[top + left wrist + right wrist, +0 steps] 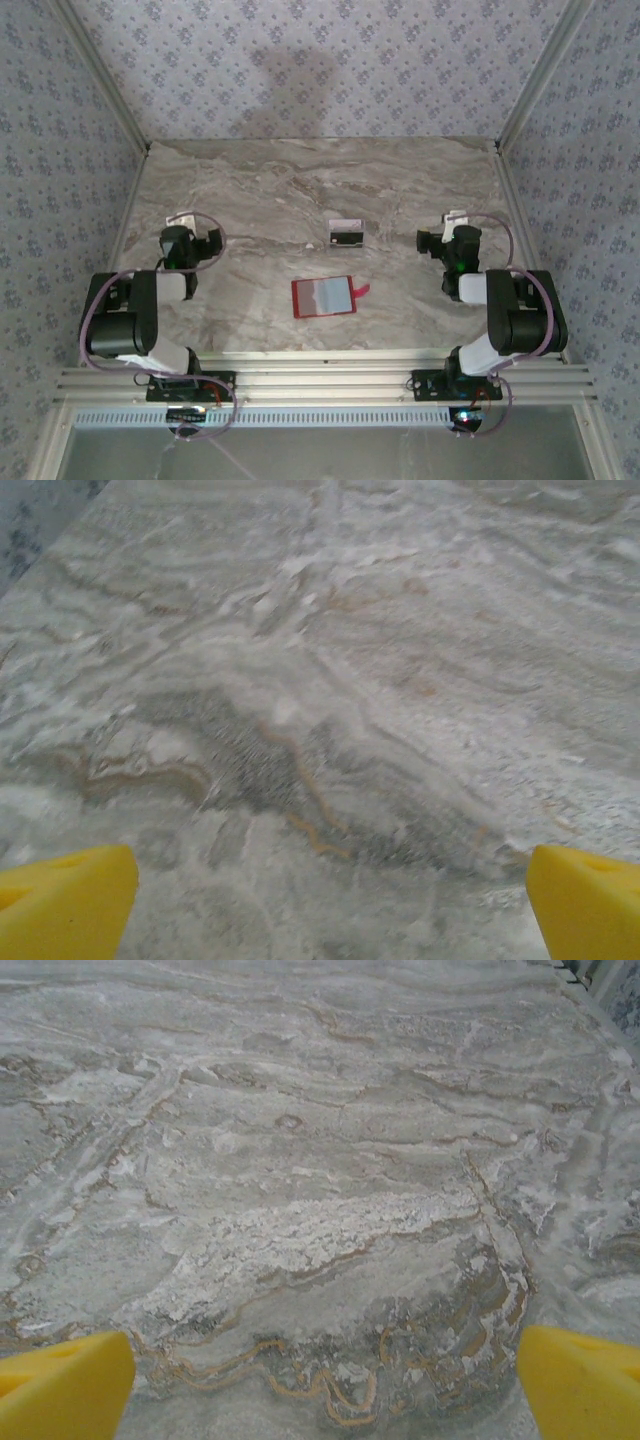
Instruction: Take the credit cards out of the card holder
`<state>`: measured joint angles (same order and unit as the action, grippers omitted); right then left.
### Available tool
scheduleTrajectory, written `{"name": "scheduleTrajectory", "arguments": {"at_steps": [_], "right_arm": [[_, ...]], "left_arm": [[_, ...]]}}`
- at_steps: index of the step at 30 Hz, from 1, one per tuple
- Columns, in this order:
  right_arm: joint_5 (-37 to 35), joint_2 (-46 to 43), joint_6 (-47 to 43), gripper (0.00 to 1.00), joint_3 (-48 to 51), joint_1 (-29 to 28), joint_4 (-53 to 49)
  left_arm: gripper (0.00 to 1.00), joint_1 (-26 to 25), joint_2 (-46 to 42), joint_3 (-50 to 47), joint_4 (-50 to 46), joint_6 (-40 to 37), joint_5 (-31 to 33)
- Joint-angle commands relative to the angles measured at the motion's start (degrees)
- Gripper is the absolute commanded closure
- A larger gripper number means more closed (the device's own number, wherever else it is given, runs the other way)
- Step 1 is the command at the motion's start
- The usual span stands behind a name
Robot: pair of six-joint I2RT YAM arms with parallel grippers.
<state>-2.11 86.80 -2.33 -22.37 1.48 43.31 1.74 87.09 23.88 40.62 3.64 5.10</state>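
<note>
The red card holder (pixel 323 297) lies flat on the marble table near the front middle, its greyish-white window facing up and a small red tab (pixel 361 291) at its right side. A small box-like stand (pixel 346 233) with a dark front and a whitish top lies on the table just behind the holder, apart from it. My left gripper (pixel 183 218) hangs at the left, well clear of both; its yellow fingertips (pixel 65 900) stand wide apart over bare marble. My right gripper (pixel 456 217) is at the right, open too, with its fingertips (pixel 580 1380) far apart and nothing between them.
The marble table (pixel 250 190) is bounded by patterned walls at the back and both sides. A metal rail (pixel 320 385) runs along the near edge, where both arm bases are bolted.
</note>
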Motion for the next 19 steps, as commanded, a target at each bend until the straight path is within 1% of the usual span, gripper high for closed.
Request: {"name": "scheduleTrajectory", "arguments": {"at_steps": [1, 4, 6, 13, 18, 19], "right_arm": [[0.4, 0.5, 0.7, 0.0, 0.2, 0.2, 2.9], [0.7, 0.5, 0.8, 0.0, 0.1, 0.4, 2.8], [0.7, 0.5, 0.7, 0.0, 0.1, 0.3, 2.8], [-0.2, 0.6, 0.2, 0.0, 0.1, -0.3, 3.0], [0.1, 0.5, 0.5, 0.0, 0.3, -0.2, 3.1], [1.1, 0.5, 0.6, 0.0, 0.1, 0.3, 2.6]], "left_arm": [[0.0, -0.7, 0.8, -0.1, 5.6, -2.2, -2.8], [0.01, -1.7, 1.0, -0.4, 6.5, -2.8, -0.7], [0.0, -1.7, 0.9, -0.4, 6.3, -2.8, -0.6], [0.0, -1.5, 0.9, -0.2, 6.2, -2.5, -1.3], [0.0, -1.3, 1.0, -0.1, 6.0, -2.5, -1.8], [0.0, -1.2, 1.0, -0.1, 6.0, -2.4, -1.9]]}}
